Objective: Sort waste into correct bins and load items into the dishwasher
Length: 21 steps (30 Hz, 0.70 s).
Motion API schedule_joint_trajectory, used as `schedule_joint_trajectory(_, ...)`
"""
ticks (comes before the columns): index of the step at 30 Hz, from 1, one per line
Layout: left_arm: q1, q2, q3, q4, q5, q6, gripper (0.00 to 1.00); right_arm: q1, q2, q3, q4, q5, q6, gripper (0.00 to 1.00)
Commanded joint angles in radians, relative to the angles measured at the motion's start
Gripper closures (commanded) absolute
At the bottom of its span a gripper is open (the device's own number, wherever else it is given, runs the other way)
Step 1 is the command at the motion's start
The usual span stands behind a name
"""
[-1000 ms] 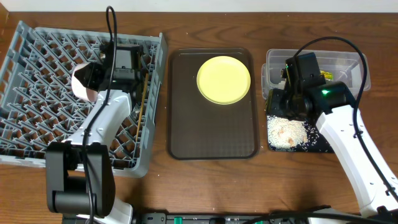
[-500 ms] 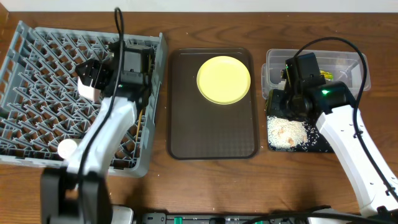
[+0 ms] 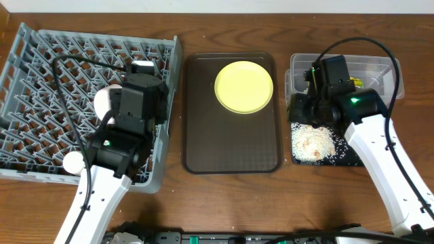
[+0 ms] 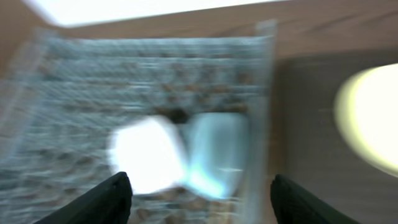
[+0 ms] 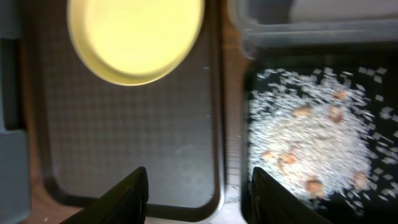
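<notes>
Left fingers point(image 4: 102, 199) withdrawn; white bowl point(image 4: 146, 155), blue bowl point(image 4: 217, 152) in rack point(image 3: 41, 81).

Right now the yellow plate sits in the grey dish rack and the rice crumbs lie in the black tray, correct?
Not quite. The yellow plate lies on the dark brown serving tray, not in the grey dish rack; the overhead view shows it. The rice crumbs do lie in the black tray.

Yellow plate point(image 3: 244, 87) flat, rice crumbs point(image 3: 313, 144) in black tray point(image 3: 339, 160)
</notes>
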Motion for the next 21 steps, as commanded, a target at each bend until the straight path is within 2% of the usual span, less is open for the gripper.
schedule_joint_trajectory(1,-0.032,0.033,-0.002,0.043,0.333,-0.166,0.28,0.02,0.0,0.0,0.003,-0.047,-0.024,0.49)
schedule_joint_trajectory(3,-0.058,0.075,-0.002,0.079,0.386,-0.202,0.28,0.02,0.007,0.0,0.015,-0.039,0.021,0.51)
schedule_joint_trajectory(7,-0.106,0.144,-0.002,0.094,0.406,-0.238,0.28,0.036,0.04,0.0,0.081,-0.064,0.088,0.64)
schedule_joint_trajectory(9,-0.116,0.153,-0.002,0.095,0.397,-0.238,0.28,0.053,0.079,0.0,0.1,-0.058,0.191,0.64)
schedule_joint_trajectory(13,-0.112,0.134,0.001,0.091,0.387,-0.238,0.28,0.084,0.19,0.0,0.171,-0.053,0.287,0.58)
schedule_joint_trajectory(18,-0.112,0.08,0.001,0.019,0.386,-0.237,0.27,0.091,0.352,0.0,0.28,0.014,0.442,0.57)
schedule_joint_trajectory(21,-0.112,0.048,0.001,-0.04,0.379,-0.233,0.27,0.092,0.431,0.0,0.346,0.013,0.464,0.59)
